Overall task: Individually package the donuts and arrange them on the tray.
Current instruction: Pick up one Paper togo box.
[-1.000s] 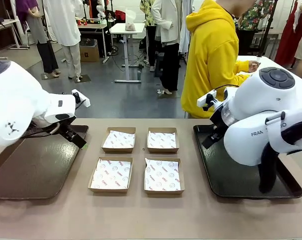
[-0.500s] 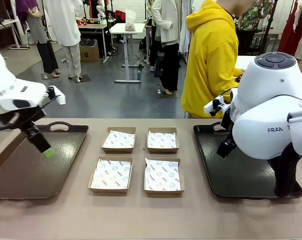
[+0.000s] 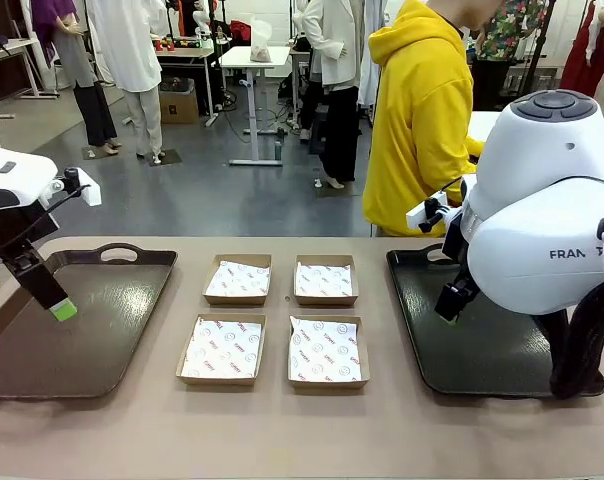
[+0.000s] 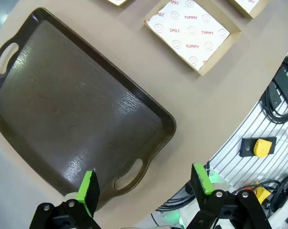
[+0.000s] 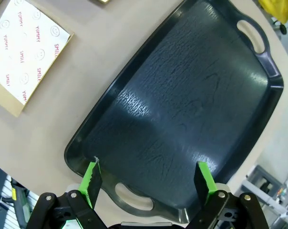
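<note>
Judging from the task alone: donuts likely light, soft and easily crushed, with sticky icing quick to smear. Best taken by the outer sides, across the ring, under gentle pressure, keeping the pads off the iced top. Cannot tell where the donuts lie.

Waiting in a two-by-two block at mid-bench: four shallow brown cardboard boxes (image 3: 220, 380), each lined with white printed paper (image 4: 191, 31) and holding nothing else. Printed on that paper in red: "SMILE" and "YUMMY", scattered among small smiley faces. Readable on the white right arm (image 3: 542, 240): "FRAN", the rest cut off at the picture's edge.

Spread wide and holding nothing: left claw (image 4: 146, 183), hanging above the glossy dark brown plastic tray (image 3: 102, 340) at the left of the tan bench (image 3: 282, 430), toward its near handle. Likewise spread wide and holding nothing: right claw (image 5: 149, 177), above the near end of the black plastic tray (image 3: 472, 350) at the right. Standing at the far side: person in a yellow hoodie (image 3: 422, 120).
</note>
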`<state>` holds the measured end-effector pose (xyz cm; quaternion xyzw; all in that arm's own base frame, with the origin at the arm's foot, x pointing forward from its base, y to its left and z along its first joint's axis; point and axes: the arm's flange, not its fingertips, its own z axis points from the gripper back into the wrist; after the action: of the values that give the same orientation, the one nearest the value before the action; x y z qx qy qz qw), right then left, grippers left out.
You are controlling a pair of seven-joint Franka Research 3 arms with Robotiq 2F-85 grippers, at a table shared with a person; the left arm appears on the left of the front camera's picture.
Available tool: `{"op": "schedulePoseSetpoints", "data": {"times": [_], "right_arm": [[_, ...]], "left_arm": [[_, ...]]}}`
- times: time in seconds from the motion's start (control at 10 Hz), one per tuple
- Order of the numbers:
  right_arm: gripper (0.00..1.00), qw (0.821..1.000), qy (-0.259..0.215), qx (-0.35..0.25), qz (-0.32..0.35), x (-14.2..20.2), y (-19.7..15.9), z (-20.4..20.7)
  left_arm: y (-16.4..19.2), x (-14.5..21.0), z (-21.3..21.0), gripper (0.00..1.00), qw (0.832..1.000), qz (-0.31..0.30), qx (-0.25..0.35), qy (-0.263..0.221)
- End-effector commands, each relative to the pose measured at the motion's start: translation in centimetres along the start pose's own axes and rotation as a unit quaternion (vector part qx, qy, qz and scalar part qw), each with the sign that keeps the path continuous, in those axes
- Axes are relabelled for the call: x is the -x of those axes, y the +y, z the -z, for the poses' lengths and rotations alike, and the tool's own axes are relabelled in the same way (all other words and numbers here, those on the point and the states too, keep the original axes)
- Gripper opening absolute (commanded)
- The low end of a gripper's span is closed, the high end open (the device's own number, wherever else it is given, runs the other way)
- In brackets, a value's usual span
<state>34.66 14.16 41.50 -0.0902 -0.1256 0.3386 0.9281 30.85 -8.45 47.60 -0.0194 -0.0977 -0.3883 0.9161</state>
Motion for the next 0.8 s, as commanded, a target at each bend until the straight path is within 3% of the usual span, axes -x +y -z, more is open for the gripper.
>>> {"op": "schedulePoseSetpoints", "data": {"times": [0.0, 0.1, 0.2, 0.3, 0.5, 0.7], "right_arm": [[1.00, 1.000, -0.006, 0.007, -0.001, -0.3, -0.4, 0.6], [1.00, 1.000, 0.000, 0.000, 0.000, 0.0, 0.0, 0.0], [1.00, 0.990, -0.024, -0.141, -0.007, 1.5, -1.2, -0.8], [1.00, 0.959, -0.064, -0.276, 0.000, 3.4, -3.5, -1.7], [1.00, 0.876, -0.128, -0.456, 0.094, 6.5, -9.5, -1.7], [1.00, 0.818, -0.145, -0.542, 0.128, 9.0, -13.6, -0.4]], "left_arm": [[0.1, -0.4, 0.4, 1.00, 1.000, 0.000, 0.000, -0.005], [0.0, 0.0, 0.0, 1.00, 1.000, 0.000, 0.000, 0.000], [1.1, 0.2, -0.3, 1.00, 0.997, -0.041, 0.063, -0.014], [2.6, 0.8, -0.6, 1.00, 0.981, -0.108, 0.157, -0.035], [5.6, 2.4, -1.2, 1.00, 0.914, -0.230, 0.321, -0.096], [7.8, 4.7, -1.5, 1.00, 0.851, -0.288, 0.423, -0.121]]}}
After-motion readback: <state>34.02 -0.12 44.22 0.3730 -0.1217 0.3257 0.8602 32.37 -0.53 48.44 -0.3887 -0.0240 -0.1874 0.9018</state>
